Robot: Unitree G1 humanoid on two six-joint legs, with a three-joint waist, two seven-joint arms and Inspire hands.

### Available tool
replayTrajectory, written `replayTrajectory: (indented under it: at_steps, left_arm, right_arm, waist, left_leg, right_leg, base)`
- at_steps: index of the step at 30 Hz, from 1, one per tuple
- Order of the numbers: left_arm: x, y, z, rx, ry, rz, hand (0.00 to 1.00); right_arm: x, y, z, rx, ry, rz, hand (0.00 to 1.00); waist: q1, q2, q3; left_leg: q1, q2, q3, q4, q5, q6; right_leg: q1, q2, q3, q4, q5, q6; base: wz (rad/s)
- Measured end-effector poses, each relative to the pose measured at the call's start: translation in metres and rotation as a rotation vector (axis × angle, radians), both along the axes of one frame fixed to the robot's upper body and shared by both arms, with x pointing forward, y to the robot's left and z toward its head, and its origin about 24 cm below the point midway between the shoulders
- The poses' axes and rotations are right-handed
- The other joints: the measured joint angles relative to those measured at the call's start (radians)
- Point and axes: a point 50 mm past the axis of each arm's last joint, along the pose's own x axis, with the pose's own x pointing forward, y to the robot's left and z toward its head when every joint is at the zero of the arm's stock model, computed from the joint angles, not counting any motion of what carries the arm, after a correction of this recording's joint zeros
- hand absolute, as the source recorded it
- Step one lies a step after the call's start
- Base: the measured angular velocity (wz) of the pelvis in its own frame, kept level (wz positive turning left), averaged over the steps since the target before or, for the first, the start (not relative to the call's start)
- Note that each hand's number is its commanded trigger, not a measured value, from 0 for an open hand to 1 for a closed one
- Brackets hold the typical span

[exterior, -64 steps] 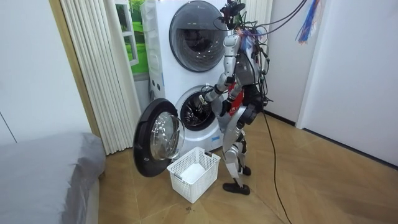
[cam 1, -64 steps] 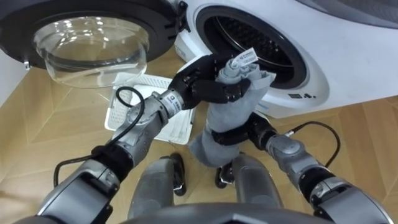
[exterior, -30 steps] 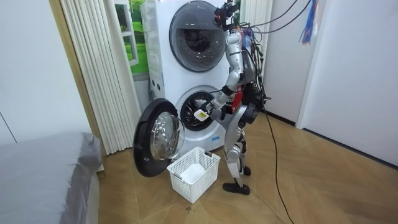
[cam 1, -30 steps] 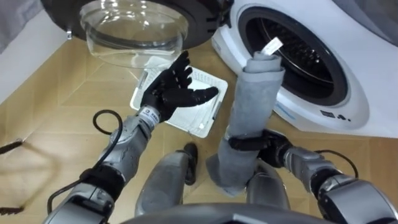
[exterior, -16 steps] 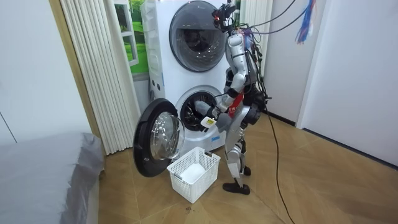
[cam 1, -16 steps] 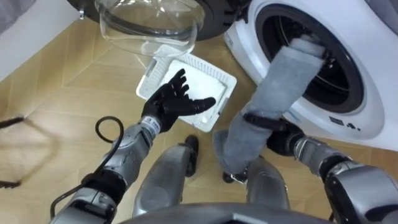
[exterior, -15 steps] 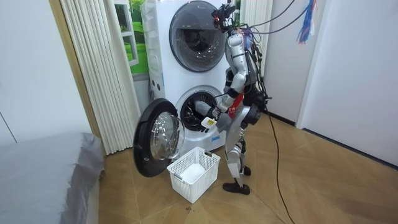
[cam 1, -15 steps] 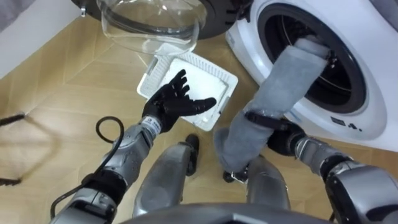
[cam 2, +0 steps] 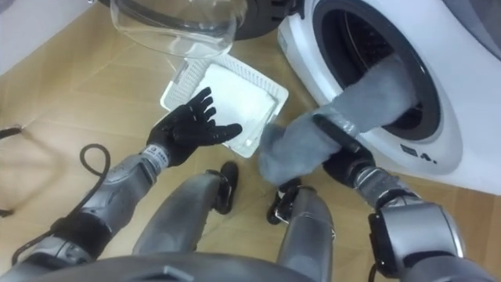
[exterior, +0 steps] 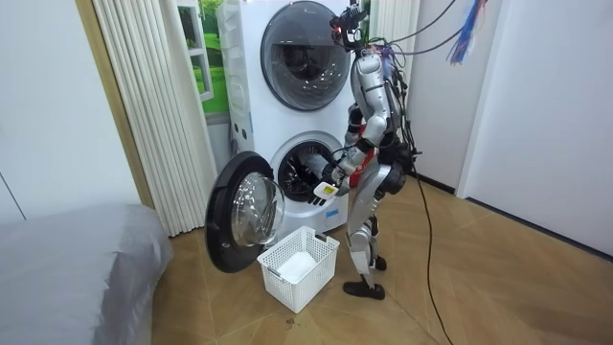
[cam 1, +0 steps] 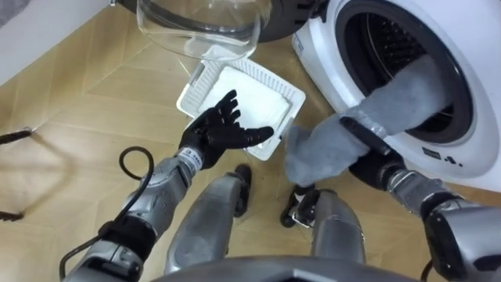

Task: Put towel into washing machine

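Ideally the right hand (cam 1: 365,135), fingers curled round the grey cloth towel (cam 1: 407,86), reaches deeper into the white washing machine (cam 1: 329,63) before releasing, while the left hand (cam 1: 215,133) hangs spread and empty.

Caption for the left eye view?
Right hand holds the grey towel, its far end inside the washing machine drum; open left hand hovers above the white basket.

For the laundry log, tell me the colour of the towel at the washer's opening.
Plain grey; the towel shows best in the left eye view.
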Motion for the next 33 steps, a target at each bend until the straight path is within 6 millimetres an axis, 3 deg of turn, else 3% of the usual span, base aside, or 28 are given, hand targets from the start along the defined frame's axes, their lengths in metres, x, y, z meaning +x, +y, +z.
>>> replayTrajectory:
  at_steps: [2, 3, 8, 12, 14, 16, 17, 26, 33]
  left_arm:
    - [0.0, 0.006, 0.001, 0.02, -0.004, 0.005, 0.0]
    - [0.0, 0.008, 0.0, 0.03, 0.0, 0.016, 0.0]
    - [-0.003, 0.007, 0.007, 0.035, -0.023, 0.046, 0.0]
    - [-0.009, 0.008, 0.005, 0.046, -0.012, 0.079, 0.0]
    - [-0.01, 0.007, 0.005, 0.055, -0.018, 0.08, 0.0]
    - [-0.009, 0.007, 0.008, 0.074, -0.036, 0.073, 0.0]
    - [-0.007, 0.006, 0.009, 0.077, -0.046, 0.075, 0.0]
    - [-0.004, -0.002, 0.014, 0.083, -0.107, 0.157, 0.0]
    - [-0.001, -0.008, 0.02, 0.099, -0.155, 0.168, 0.0]
  right_arm:
    - [0.005, -0.001, 0.003, 0.013, -0.007, -0.044, 1.0]
    - [0.008, -0.003, 0.006, 0.017, -0.012, -0.07, 1.0]
    - [0.043, -0.015, 0.034, 0.009, -0.088, -0.185, 1.0]
    - [0.073, -0.019, 0.062, 0.0, -0.139, -0.256, 1.0]
    - [0.078, -0.021, 0.068, -0.011, -0.138, -0.283, 1.0]
    - [0.081, -0.022, 0.073, -0.027, -0.124, -0.308, 0.49]
    - [0.083, -0.022, 0.075, -0.041, -0.109, -0.321, 0.0]
    - [0.09, -0.026, 0.088, -0.118, 0.095, -0.486, 0.0]
    - [0.091, -0.033, 0.097, -0.078, 0.206, -0.653, 0.0]
  waist:
    - [-0.003, -0.016, -0.0009]
    - [-0.006, -0.031, -0.0099]
    - [-0.023, -0.057, -0.0133]
    - [-0.05, -0.062, -0.0127]
    - [-0.062, -0.067, -0.0121]
    - [-0.075, -0.074, -0.0109]
    - [-0.076, -0.074, -0.0106]
    - [-0.1, -0.074, -0.0102]
    - [-0.104, -0.07, -0.0086]
  left_leg:
    - [-0.006, 0.001, 0.007, 0.003, 0.0, 0.0]
    - [-0.015, 0.002, 0.015, 0.004, 0.001, 0.001]
    - [-0.037, 0.005, 0.033, 0.019, 0.005, 0.004]
    - [-0.034, 0.002, 0.045, 0.018, 0.009, 0.01]
    - [-0.035, -0.005, 0.053, 0.02, 0.01, 0.013]
    - [-0.046, -0.014, 0.056, 0.025, 0.011, 0.017]
    - [-0.053, -0.016, 0.056, 0.036, 0.011, 0.018]
    - [-0.07, -0.022, 0.089, 0.04, 0.014, 0.044]
    - [-0.089, -0.021, 0.112, 0.056, 0.001, 0.065]
  right_leg:
    - [-0.011, 0.0, 0.003, 0.012, -0.001, -0.003]
    - [-0.027, 0.0, 0.013, 0.02, -0.002, -0.003]
    - [-0.06, -0.008, 0.023, 0.045, 0.003, -0.01]
    - [-0.059, -0.016, 0.022, 0.052, 0.002, -0.009]
    - [-0.065, -0.028, 0.026, 0.068, -0.006, -0.004]
    - [-0.08, -0.036, 0.034, 0.087, -0.015, 0.002]
    - [-0.087, -0.033, 0.044, 0.092, -0.016, 0.004]
    - [-0.094, -0.051, 0.047, 0.105, -0.03, 0.028]
    - [-0.102, -0.06, 0.046, 0.116, -0.035, 0.037]
  base:
    - [-0.02]
    - [-0.06]
    - [-0.07]
    - [0.05]
    - [0.13]
    - [0.16]
    - [0.07]
    - [0.15]
    - [0.08]
